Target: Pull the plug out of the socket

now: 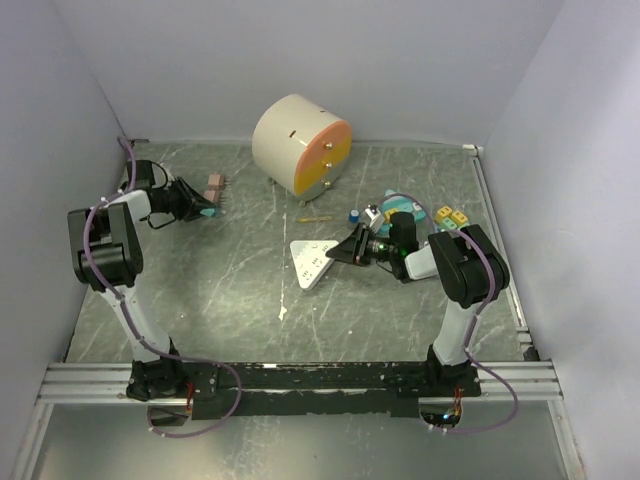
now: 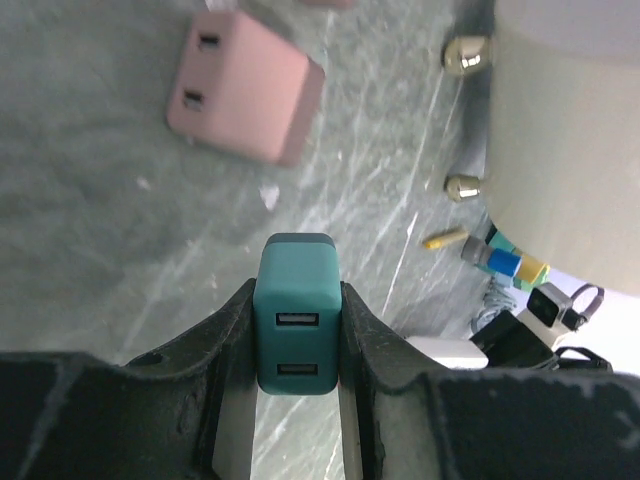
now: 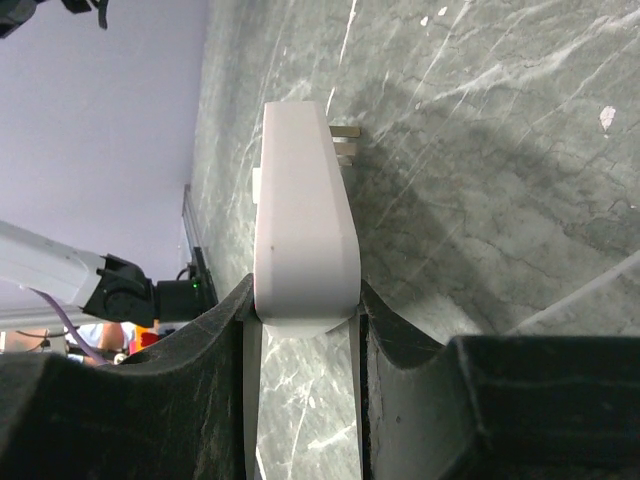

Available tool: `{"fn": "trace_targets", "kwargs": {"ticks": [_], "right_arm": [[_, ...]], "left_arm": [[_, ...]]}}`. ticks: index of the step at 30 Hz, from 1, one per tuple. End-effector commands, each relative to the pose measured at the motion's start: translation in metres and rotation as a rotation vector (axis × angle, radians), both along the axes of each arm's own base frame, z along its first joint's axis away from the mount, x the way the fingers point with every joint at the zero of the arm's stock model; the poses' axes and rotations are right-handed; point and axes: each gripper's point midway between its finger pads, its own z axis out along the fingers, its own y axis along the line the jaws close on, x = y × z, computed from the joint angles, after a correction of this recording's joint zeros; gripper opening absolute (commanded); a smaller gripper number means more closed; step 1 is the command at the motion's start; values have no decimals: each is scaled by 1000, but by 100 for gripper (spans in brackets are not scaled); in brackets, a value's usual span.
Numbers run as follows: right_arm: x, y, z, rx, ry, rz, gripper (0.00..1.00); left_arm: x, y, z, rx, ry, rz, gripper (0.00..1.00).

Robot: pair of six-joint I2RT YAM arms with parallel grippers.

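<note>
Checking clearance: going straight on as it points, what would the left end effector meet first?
Probably the bare table top just ahead of the teal charger it grips; depth is unclear.

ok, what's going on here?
Left tool is clamped on a teal two-port USB charger, at the far left beside a pink plug adapter lying on the table. Right tool grips the white socket block by its edge, near the middle. Charger and socket block are well apart, so the pull looks done.
</note>
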Motion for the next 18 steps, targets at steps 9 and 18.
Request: {"fn": "trace_targets", "kwargs": {"ticks": [9,18], "right_arm": [[10,-18,-38,-145,-19,-73,0],[12,-18,-38,-165,-33,-72,0]], "left_arm": [[13,11,-13,-26,14,-2,28],[13,13,-25,14,20,-1,46]]}}
